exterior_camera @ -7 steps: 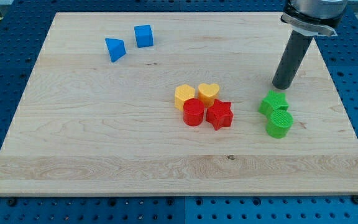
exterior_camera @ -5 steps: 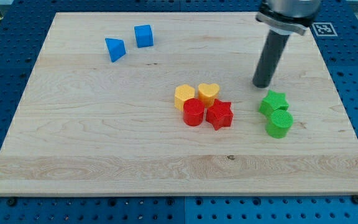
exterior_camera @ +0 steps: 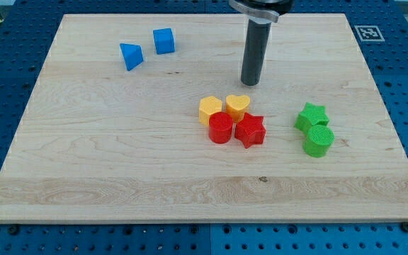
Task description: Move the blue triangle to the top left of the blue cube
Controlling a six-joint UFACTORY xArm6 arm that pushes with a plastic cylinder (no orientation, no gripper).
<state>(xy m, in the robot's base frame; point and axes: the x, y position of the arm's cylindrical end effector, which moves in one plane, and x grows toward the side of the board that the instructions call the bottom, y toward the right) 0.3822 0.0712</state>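
Rod tip on the counter, above the middle cluster.

My tip [exterior_camera: 251,83] down on the wooden counter [exterior_camera: 105,156], just above the yellow heart [exterior_camera: 237,106]; no jaws on this rod. Well off toward the view's left: blue triangle [exterior_camera: 130,56], just left of and slightly below the blue cube [exterior_camera: 163,40], apart. No readable writing; a black-and-white marker [exterior_camera: 369,32] at top right.
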